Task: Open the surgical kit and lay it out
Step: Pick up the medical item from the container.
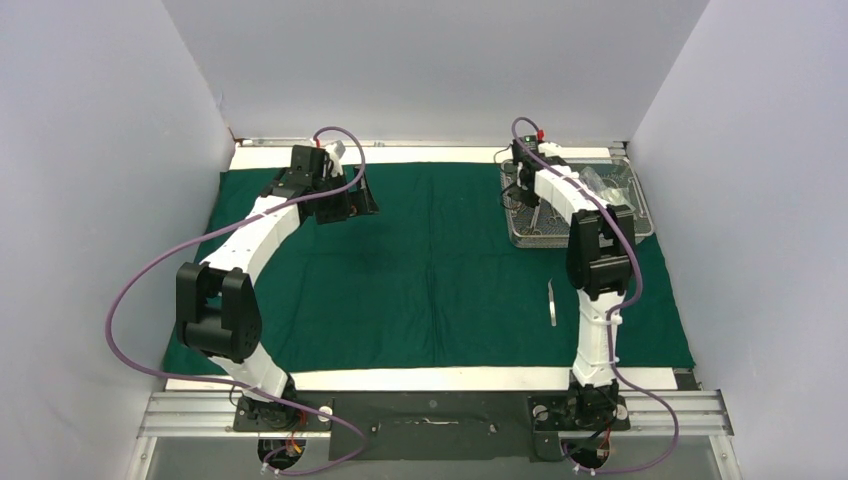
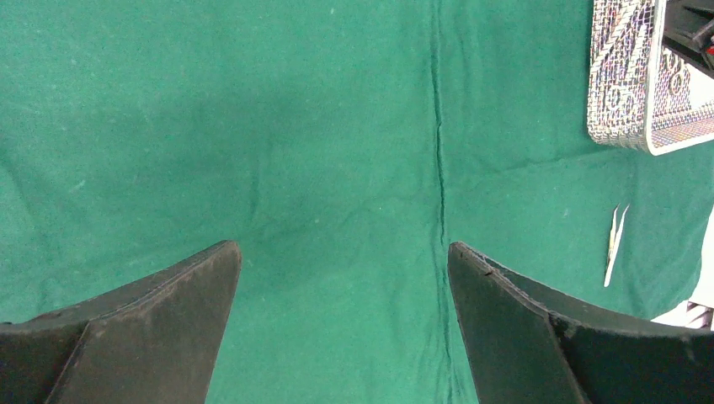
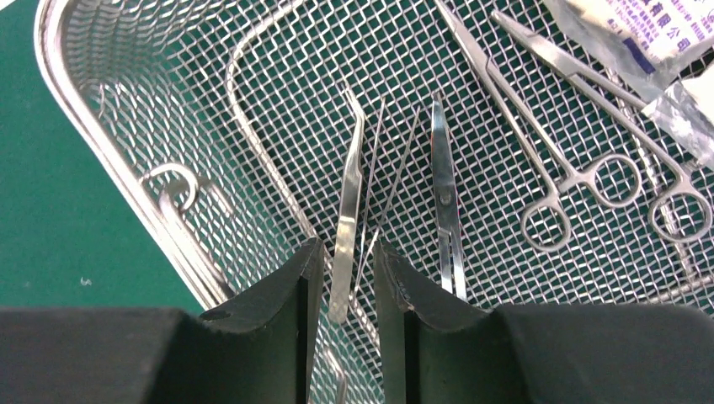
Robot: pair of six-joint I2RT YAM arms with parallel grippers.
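Observation:
The dark green drape [image 1: 430,270] lies spread flat on the table. The silver wire-mesh tray [image 1: 640,215] stands on its back right corner. My right gripper [image 1: 520,188] reaches down into the tray. In the right wrist view its jaws [image 3: 347,252] stand narrowly open on either side of a bent-tip steel tweezers [image 3: 348,210], with small gaps on both sides. Beside it lie a straight tweezers [image 3: 442,185], two ring-handled forceps [image 3: 539,168] and clear gauze packets [image 3: 631,34]. Another tweezers [image 1: 551,302] lies on the drape. My left gripper [image 1: 355,205] is open and empty above the drape [image 2: 253,126].
A fold crease [image 2: 438,168] runs down the middle of the drape. The tray's rim and wire handle [image 3: 168,189] are close to my right fingers. White walls enclose the table on three sides. The left wrist view also shows the tray corner [image 2: 623,93] and the loose tweezers [image 2: 615,244].

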